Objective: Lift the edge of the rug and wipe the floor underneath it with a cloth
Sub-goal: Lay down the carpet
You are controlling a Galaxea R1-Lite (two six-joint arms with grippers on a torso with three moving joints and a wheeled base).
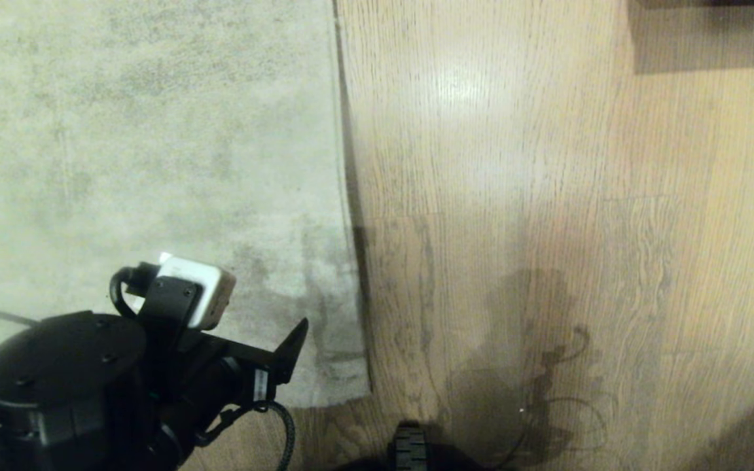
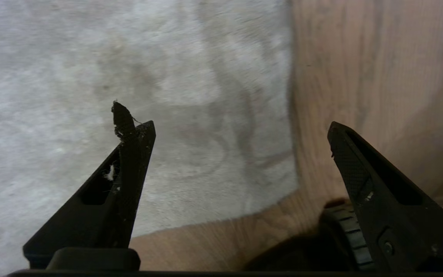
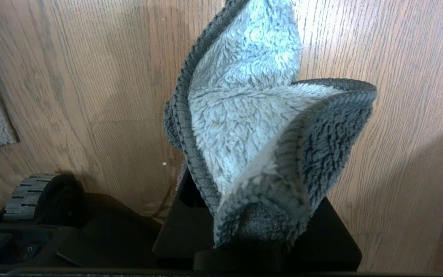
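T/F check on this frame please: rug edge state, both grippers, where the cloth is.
1. The rug edge lies flat on the floor. True.
2. The left gripper is clamped on the rug. False: its fingers stand wide apart above the rug corner, holding nothing.
3. The cloth is held in the right gripper. True: it sticks up from between the fingers.
4. The cloth is spread out on the rug. False: it hangs bunched in the gripper over bare wood floor.
5. The left gripper sits over the rug's near corner, close to the base wheel. True.
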